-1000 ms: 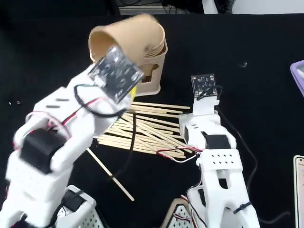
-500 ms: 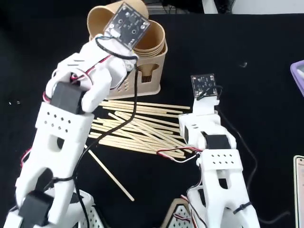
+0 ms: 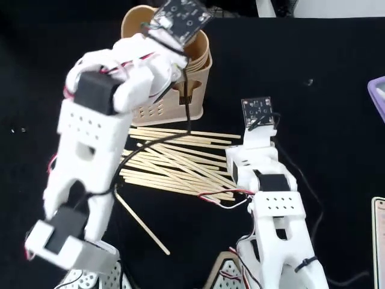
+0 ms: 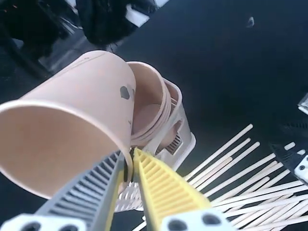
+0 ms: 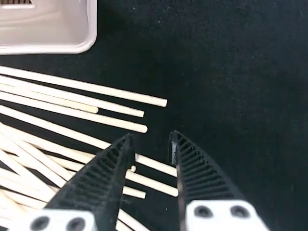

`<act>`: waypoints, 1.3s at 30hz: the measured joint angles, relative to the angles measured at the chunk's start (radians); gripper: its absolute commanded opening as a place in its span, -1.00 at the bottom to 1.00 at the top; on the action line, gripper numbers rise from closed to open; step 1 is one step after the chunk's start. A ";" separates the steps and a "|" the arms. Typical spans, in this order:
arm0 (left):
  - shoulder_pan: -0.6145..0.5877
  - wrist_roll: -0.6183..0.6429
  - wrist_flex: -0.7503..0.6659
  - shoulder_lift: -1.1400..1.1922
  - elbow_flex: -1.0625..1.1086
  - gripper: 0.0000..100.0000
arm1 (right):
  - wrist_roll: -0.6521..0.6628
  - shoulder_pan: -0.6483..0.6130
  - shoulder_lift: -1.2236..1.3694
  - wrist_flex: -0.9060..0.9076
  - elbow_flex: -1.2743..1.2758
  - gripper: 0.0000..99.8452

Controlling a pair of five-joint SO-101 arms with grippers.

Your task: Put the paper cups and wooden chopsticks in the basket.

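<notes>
My left gripper (image 4: 129, 163) is shut on the rim of a tan paper cup (image 4: 72, 115), held tilted just above the beige basket (image 4: 185, 139). A stack of paper cups (image 4: 149, 106) stands in that basket. In the high view the held cup (image 3: 135, 18) shows behind the left wrist, over the basket (image 3: 174, 105). Several wooden chopsticks (image 3: 174, 162) lie in a loose pile on the black table in front of the basket, and one (image 3: 141, 223) lies apart nearer the arm bases. My right gripper (image 5: 151, 144) hangs open above the pile's right ends (image 5: 96, 108), holding nothing.
A corner of the basket (image 5: 48, 29) lies beyond the chopsticks in the right wrist view. A purple container (image 3: 378, 93) sits at the table's right edge, a white object (image 3: 379, 241) below it. Black table stretches right of the right arm.
The left arm has swung back, carrying the cup from in front of the basket to over it. The right arm has stayed still.
</notes>
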 measured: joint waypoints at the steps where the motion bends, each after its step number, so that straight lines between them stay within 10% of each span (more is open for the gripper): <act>1: 0.002 -0.018 0.012 0.035 -0.032 -0.94 | 0.000 0.000 0.000 -0.003 0.000 -0.74; 18: 0.002 -0.143 0.227 0.285 -0.470 -0.81 | 0.000 0.000 0.000 -0.003 0.000 -0.74; 39: 0.003 0.015 -0.052 0.394 -0.431 -0.84 | 0.000 0.000 0.000 -0.003 0.000 -0.74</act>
